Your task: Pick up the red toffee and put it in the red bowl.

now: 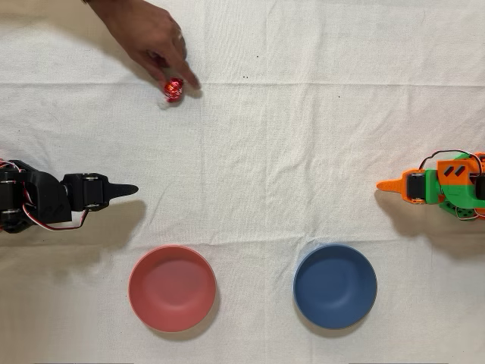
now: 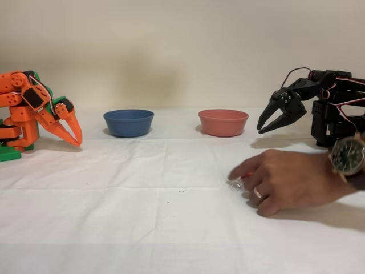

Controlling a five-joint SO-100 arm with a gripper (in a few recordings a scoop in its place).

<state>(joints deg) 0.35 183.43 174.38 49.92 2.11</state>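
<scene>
Red toffee (image 1: 173, 89) sits on the table (image 1: 303, 136) under a person's hand (image 1: 151, 38) — well apart from the black gripper (image 2: 268, 127), which hangs shut, holding nothing. Red bowl (image 1: 172, 288) lies near the gripper. Risk — reaching now could hit the hand.

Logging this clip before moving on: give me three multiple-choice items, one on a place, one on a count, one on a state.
1. Where is the red toffee?
A. under a person's hand on the cloth
B. in the red bowl
C. in the gripper

2. How many bowls are there?
A. one
B. two
C. three

3. The black arm's gripper is
A. shut on the toffee
B. shut, holding nothing
C. inside a bowl

Key: 1 A, fingertips touch it; 2 B, the red bowl and a blue bowl; 3 B, fingertips together in the fixed view.
</scene>
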